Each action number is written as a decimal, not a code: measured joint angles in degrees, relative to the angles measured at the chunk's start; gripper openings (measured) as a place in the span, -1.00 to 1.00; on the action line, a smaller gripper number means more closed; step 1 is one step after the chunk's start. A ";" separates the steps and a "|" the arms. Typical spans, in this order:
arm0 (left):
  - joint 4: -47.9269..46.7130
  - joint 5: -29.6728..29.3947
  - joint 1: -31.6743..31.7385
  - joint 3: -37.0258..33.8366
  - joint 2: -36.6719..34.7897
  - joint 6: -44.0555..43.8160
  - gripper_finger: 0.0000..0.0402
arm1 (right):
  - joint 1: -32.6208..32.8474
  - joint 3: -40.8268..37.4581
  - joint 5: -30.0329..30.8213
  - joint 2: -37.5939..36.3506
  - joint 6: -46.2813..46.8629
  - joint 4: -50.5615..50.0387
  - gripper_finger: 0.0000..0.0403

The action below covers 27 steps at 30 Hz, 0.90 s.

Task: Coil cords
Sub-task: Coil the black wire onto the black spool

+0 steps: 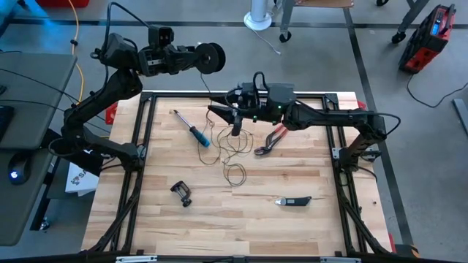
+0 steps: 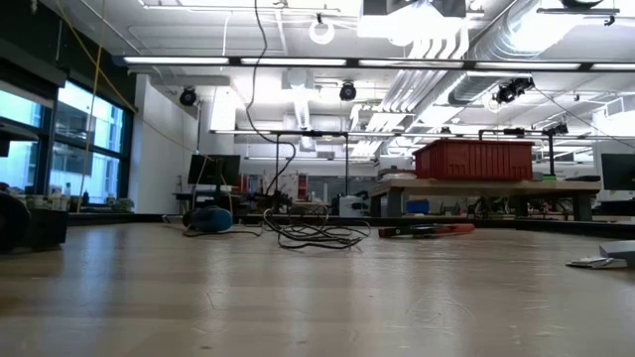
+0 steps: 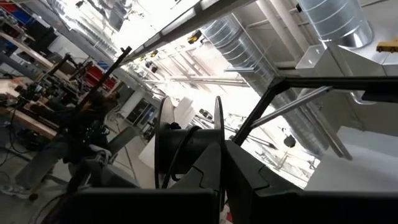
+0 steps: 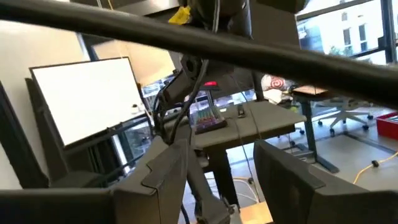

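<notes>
- Cord (image 1: pixel 232 150) is left tangled loose on the desk (image 1: pixel 307 179), between the blue screwdriver (image 1: pixel 196 131) and the red pliers (image 1: pixel 272 139), apparently not yet wound.
- Reel (image 1: pixel 212 57) is pinched by the left end effector (image 1: pixel 199 58), pressed shut on it and raised beyond the desk's far edge, presumably so cord can be wound on.
- Right end effector (image 1: pixel 223 114) is held spread above the tangle, seemingly ready to pick up a strand.

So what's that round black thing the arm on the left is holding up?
It is a small black reel, two thin round discs on a hub, looking like plastic. The left gripper is shut on it, holding it in the air beyond the table's far edge, discs upright. A hair-thin dark cord lies in loose loops on the wooden table.
</notes>
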 joint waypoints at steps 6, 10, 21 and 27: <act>-0.23 1.72 0.61 0.00 0.00 -0.98 -1.00 | 0.06 0.00 7.58 -1.72 -4.68 -4.54 -0.12; -0.31 2.67 0.62 0.00 0.00 -0.95 -1.00 | -0.15 0.00 9.19 -3.17 -5.48 -8.63 -0.12; -1.76 2.64 1.12 0.00 -0.02 1.02 -1.00 | -0.10 0.00 1.66 -3.72 -0.82 -8.43 -0.12; -2.01 2.54 1.10 0.00 0.11 1.57 -1.00 | -0.25 0.00 2.32 -3.70 -0.49 -7.99 -0.12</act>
